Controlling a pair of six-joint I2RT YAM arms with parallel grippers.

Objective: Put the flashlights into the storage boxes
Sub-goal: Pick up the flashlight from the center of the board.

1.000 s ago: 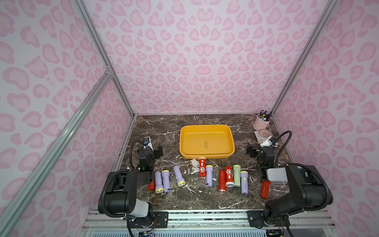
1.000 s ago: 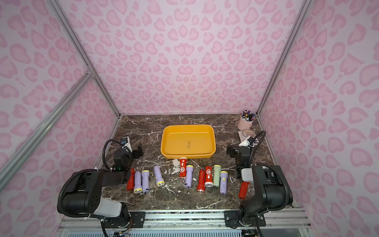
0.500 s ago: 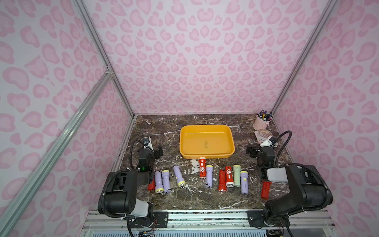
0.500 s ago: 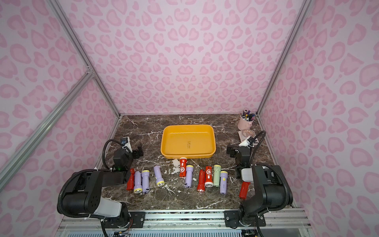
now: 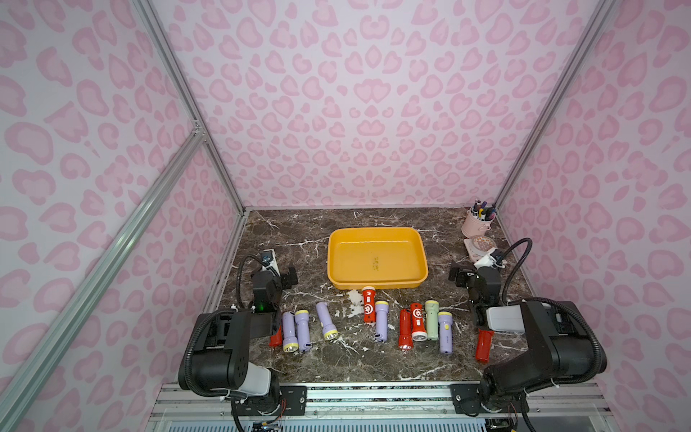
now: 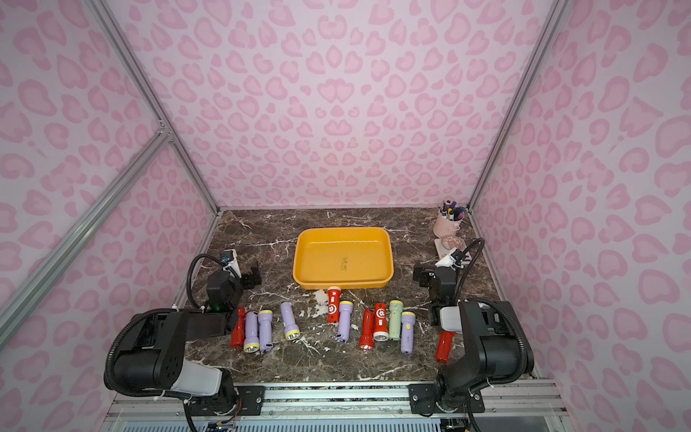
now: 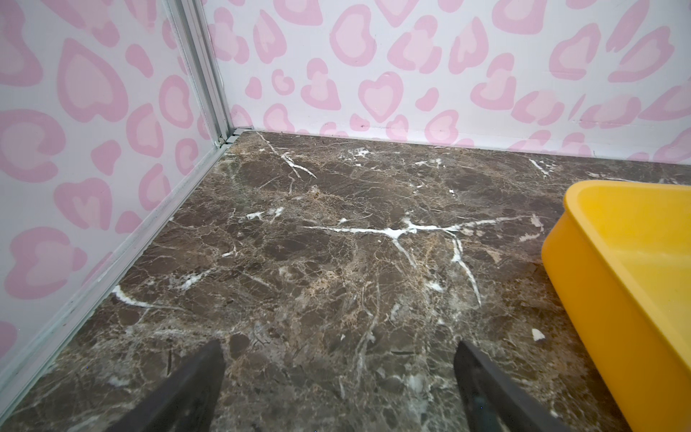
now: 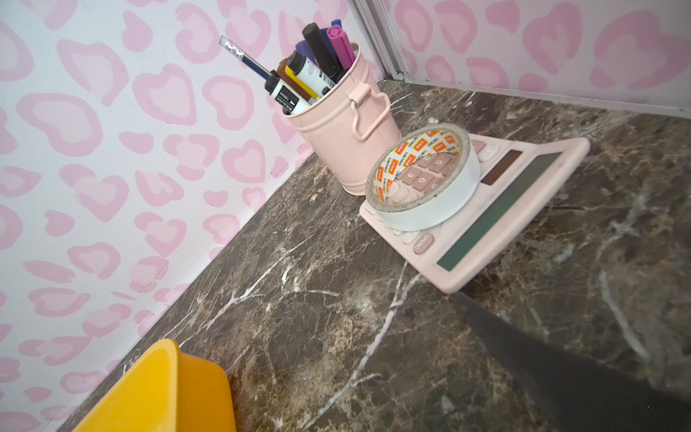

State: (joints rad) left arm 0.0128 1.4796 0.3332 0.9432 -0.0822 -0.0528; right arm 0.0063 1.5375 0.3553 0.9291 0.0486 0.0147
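The empty yellow storage box point(image 5: 377, 254) lies mid-table and also shows as a corner point(image 7: 617, 262) in the left wrist view. Several flashlights lie in a row in front of it: lilac ones point(image 5: 302, 329), a red white-labelled one point(image 5: 368, 303), a pale green one point(image 5: 432, 319) and a red one point(image 5: 484, 344) by the right arm. My left gripper point(image 7: 338, 374) hovers open over bare marble left of the box. My right gripper point(image 5: 467, 272) sits right of the box, and only one finger point(image 8: 542, 374) shows in its wrist view, with nothing against it.
A pink pen cup point(image 8: 347, 123) stands in the back right corner. A tape roll point(image 8: 430, 209) rests on a pink calculator point(image 8: 516, 209) just beyond my right gripper. Pink patterned walls close in three sides, with a metal rail point(image 5: 374, 389) along the front.
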